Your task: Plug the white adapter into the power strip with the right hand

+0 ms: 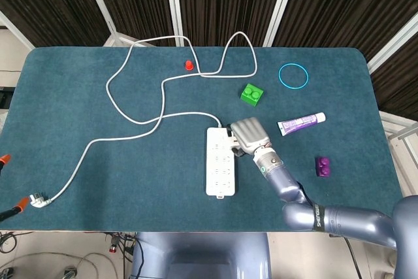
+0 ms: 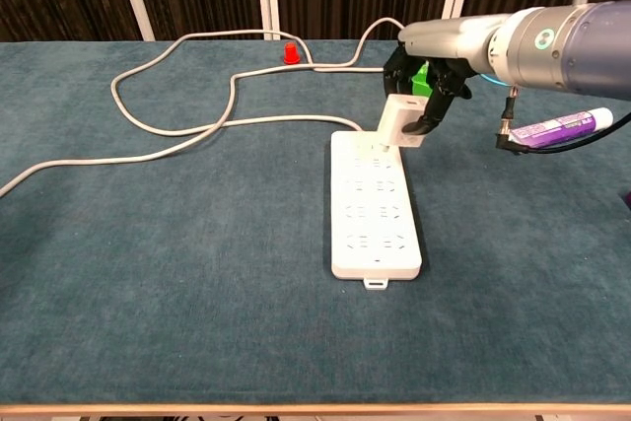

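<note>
The small white cube-shaped plastic adapter (image 2: 401, 120) hangs over the far end of the long white plastic power strip (image 2: 374, 204), its prongs pointing down at the first row of sockets; whether they touch the strip cannot be told. The right hand (image 2: 427, 96) grips the adapter from above and behind with its dark fingers curled around the block. In the head view the hand's grey back (image 1: 250, 134) covers most of the adapter, leaving only a sliver visible at the strip's upper right corner.

The strip lies flat near the middle of the teal felt-covered desk (image 1: 98, 174), long axis running toward the robot. Its white cable (image 1: 134, 136) leaves the far end, loops toward 11 o'clock and then sweeps to the near left edge at 8 o'clock, ending in a plug (image 1: 37, 200). A second loop of the cable curls along the far side at 12 o'clock, passing just beside a small red cap-like piece (image 1: 188, 65).

At 1 o'clock from the strip sits a green toy brick (image 1: 252, 94), and farther out in the same direction a thin blue ring (image 1: 293, 75). At 3 o'clock lies a white and purple tube (image 1: 301, 123), and toward 4 o'clock a small purple toy brick (image 1: 322, 166).

The left hand is visible only at the left edge of the head view.
</note>
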